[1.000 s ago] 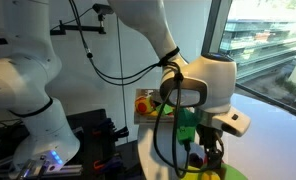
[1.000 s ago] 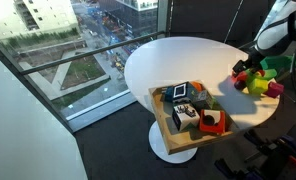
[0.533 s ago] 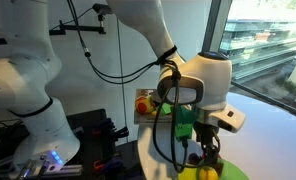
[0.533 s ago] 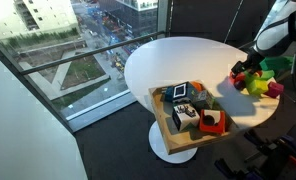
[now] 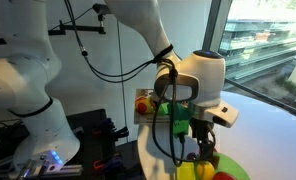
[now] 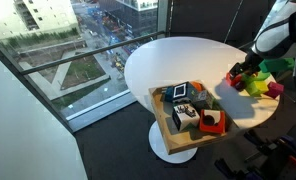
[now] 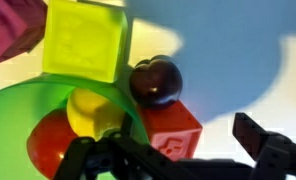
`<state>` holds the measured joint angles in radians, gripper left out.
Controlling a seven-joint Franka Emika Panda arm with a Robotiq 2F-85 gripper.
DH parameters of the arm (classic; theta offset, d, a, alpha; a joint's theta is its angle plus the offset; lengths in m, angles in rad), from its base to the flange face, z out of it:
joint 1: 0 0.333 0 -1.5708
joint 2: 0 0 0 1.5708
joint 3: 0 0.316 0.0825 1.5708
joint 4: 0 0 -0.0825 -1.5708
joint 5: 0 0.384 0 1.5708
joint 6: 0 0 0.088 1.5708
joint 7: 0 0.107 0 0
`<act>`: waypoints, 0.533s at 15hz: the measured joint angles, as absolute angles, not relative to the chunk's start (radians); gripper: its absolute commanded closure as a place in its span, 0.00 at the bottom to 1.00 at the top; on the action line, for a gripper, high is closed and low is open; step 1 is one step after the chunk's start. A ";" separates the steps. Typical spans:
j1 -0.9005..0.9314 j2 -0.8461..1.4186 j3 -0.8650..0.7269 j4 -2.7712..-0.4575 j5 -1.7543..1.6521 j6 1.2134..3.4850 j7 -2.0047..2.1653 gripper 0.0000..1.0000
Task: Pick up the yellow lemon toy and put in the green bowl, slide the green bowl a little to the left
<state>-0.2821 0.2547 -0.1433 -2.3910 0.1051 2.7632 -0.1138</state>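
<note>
In the wrist view the green bowl (image 7: 18, 110) sits at the lower left. The yellow lemon toy (image 7: 93, 112) lies inside it, next to a red-orange rounded thing (image 7: 50, 145). My gripper (image 7: 168, 140) is open. Its dark fingers stand to either side of a red-orange block (image 7: 168, 135) just outside the bowl's rim, and nothing is held. In an exterior view the gripper (image 5: 203, 150) hangs low over the bowl (image 5: 200, 172) at the table's edge. In the other view the gripper (image 6: 244, 72) is at the toy cluster.
A dark maroon fruit toy (image 7: 155, 80) and a yellow-green cube (image 7: 85, 40) lie just beyond the bowl. A wooden tray (image 6: 160, 120) of blocks stands at the front of the round white table (image 6: 178, 60). A black rack stands behind the arm.
The gripper and wrist have shifted slightly sideways over the toy cluster. The bowl with yellow and red contents now shows more beneath the gripper.
</note>
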 measured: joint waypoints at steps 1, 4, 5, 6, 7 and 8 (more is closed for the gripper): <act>-0.282 0.252 -0.139 -2.395 0.105 2.764 -0.118 0.00; -0.277 0.243 -0.129 -2.410 0.105 2.768 -0.124 0.00; -0.275 0.238 -0.126 -2.415 0.105 2.769 -0.126 0.00; -0.273 0.234 -0.123 -2.421 0.105 2.769 -0.127 0.00; -0.270 0.229 -0.119 -2.427 0.105 2.769 -0.128 0.00; -0.268 0.224 -0.115 -2.434 0.105 2.769 -0.131 0.00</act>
<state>-0.2683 0.2240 -0.1154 -2.4338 0.1051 2.7692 -0.1310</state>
